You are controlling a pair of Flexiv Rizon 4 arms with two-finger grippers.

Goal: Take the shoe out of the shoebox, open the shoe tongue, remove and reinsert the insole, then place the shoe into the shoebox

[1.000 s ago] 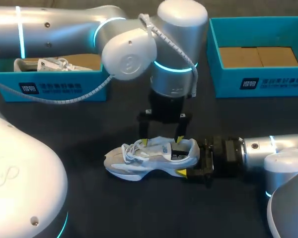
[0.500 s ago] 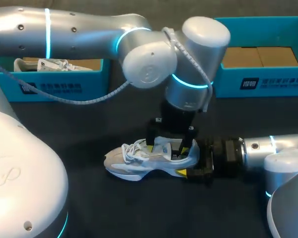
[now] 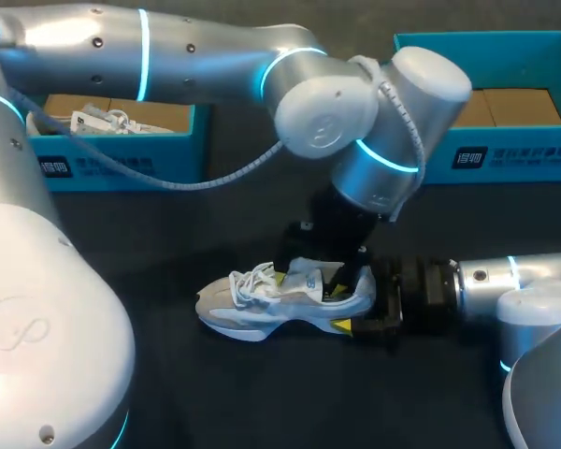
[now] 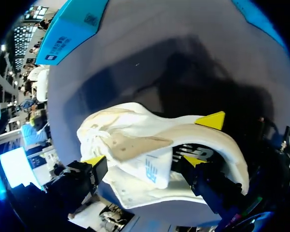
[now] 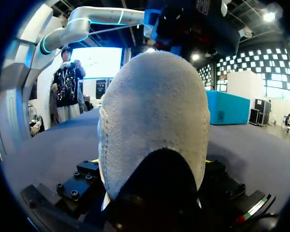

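**Ana:** Where is the shoe?

**Ben:** The shoe (image 3: 280, 304) is out of its box. It sits on its sole in the middle of the bench (image 3: 262, 402), with the toe to the left and the heel to the right.

**Ana:** Who has it?

**Ben:** The right hand (image 3: 352, 301) is clamped on the heel from the right. The left hand (image 3: 306, 283) is down on top, at the shoe's mouth. Its fingers are spread with the tongue (image 4: 150, 166) between them, and I can't see it pinching anything.

**Ana:** Which step is this?

**Ben:** I think it's opening the tongue. Next the left hand has to catch the tongue and pull it toward the toe. The right hand must stop the heel from sliding. That would make room to reach the insole.

**Ana:** Can you see the insole?

**Ben:** Partly. It's down inside the shoe, under the tongue and the left arm. The right hand's far finger is hidden behind the heel too. The shoebox (image 3: 430, 140) at the far right is cut off at the edge. The other box (image 3: 103, 164), at the far left, is partly behind the arm.
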